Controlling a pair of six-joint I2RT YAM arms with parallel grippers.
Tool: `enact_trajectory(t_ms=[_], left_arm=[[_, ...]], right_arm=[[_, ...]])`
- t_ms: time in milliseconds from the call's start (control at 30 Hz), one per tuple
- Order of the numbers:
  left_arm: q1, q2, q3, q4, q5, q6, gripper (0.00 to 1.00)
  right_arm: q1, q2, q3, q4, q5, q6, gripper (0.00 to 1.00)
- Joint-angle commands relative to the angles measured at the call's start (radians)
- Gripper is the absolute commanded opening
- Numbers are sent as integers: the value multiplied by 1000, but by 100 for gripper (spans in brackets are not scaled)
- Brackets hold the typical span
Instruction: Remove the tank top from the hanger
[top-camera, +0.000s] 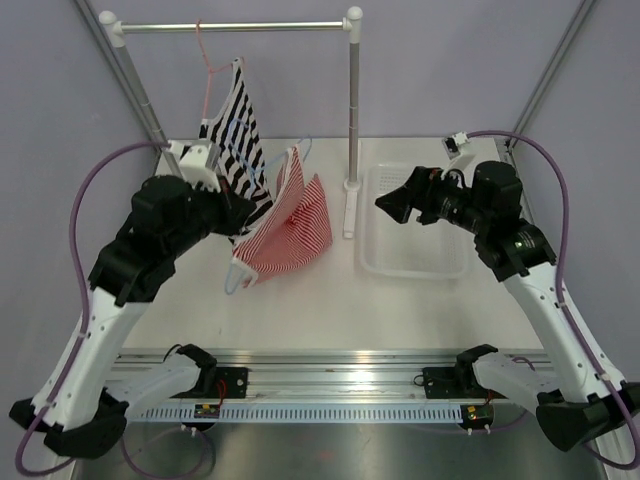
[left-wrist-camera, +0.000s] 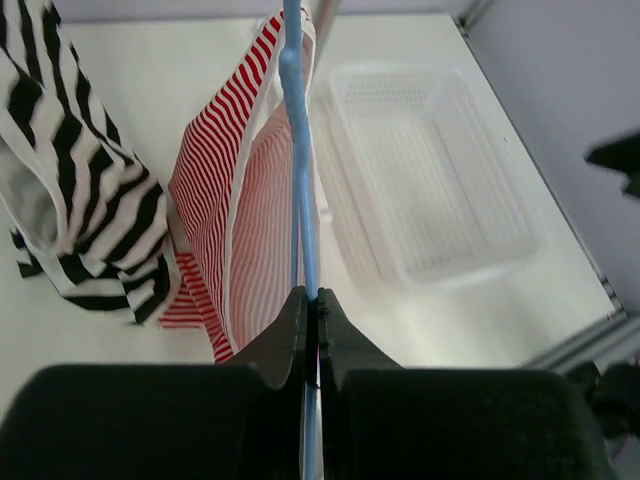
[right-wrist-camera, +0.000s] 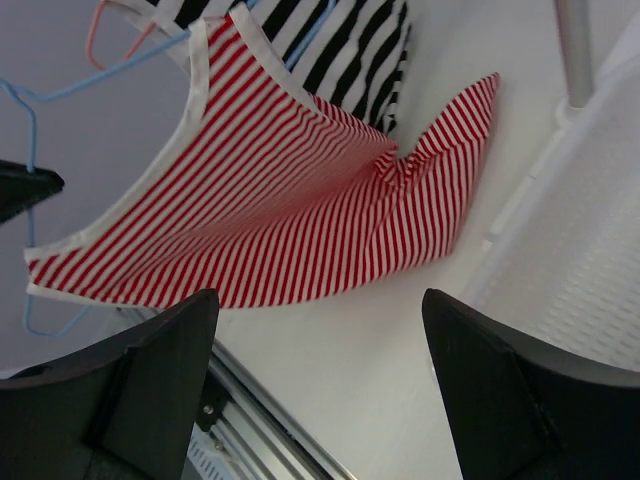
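Editor: Grip first. Which tool holds what?

Stringer: Left tool (left-wrist-camera: 310, 300) is clamped shut on the light-blue hanger (left-wrist-camera: 298, 150), pinching its wire between the two fingers. Right tool (right-wrist-camera: 318, 300) stands spread wide, holding nothing. It hovers over the left edge of the bin (top-camera: 372, 262) and faces the cloth.

Editor: And the tank top?

Stringer: Red-and-white tank top (top-camera: 295, 220) hangs on that hanger just left of the bin. Its lower corner appears to rest on the counter (top-camera: 330, 310) beside the bin's wall.

Editor: Risks from here?

Stringer: Several, by my reading. A strap may snag on the hanger's shoulder if the right tool pulls sideways rather than along the wire. That could drag the thin hanger out of the left tool's narrow pinch. A shallow grab might take only one layer, and the soft cloth would slip free. The black-and-white top (top-camera: 240, 130) hangs close behind, farther left of the bin, so a reach too deep could catch it instead.
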Motion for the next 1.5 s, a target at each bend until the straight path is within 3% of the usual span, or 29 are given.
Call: enact_trajectory(t_ms=[0, 200, 300, 400, 600, 667, 800, 867, 1000, 1033, 1133, 1333, 1467], left_arm=[[-3, -154, -125, 83, 143, -3, 0], [-5, -375, -341, 124, 243, -86, 0], [-5, -437, -401, 85, 244, -97, 0], [-5, -480, -424, 39, 233, -85, 0], [-5, -547, -422, -21, 237, -78, 0], [-5, -558, -424, -40, 232, -78, 0], [-5, -564, -429, -73, 241, -71, 0], [-5, -566, -436, -84, 235, -60, 0], [-5, -570, -439, -115, 210, -51, 0], [-5, -574, -441, -118, 212, -48, 0], [-5, -581, -441, -135, 186, -42, 0], [-5, -590, -430, -150, 184, -42, 0], [-5, -597, -396, -184, 154, -31, 0]], right_arm=[[40, 79, 19, 212, -189, 121, 90], [282, 216, 23, 356, 38, 134, 81], [425, 285, 62, 352, 252, 88, 77], [537, 337, 92, 324, 463, 54, 70], [670, 477, 183, 263, 663, -38, 64], [680, 501, 200, 255, 685, -53, 57], [681, 532, 232, 261, 722, -70, 52], [681, 534, 243, 264, 731, -76, 41], [681, 546, 260, 255, 771, -99, 31], [681, 550, 263, 255, 779, -105, 26], [681, 569, 275, 234, 823, -118, 0], [681, 589, 275, 234, 813, -132, 0], [674, 604, 310, 189, 888, -148, 0]])
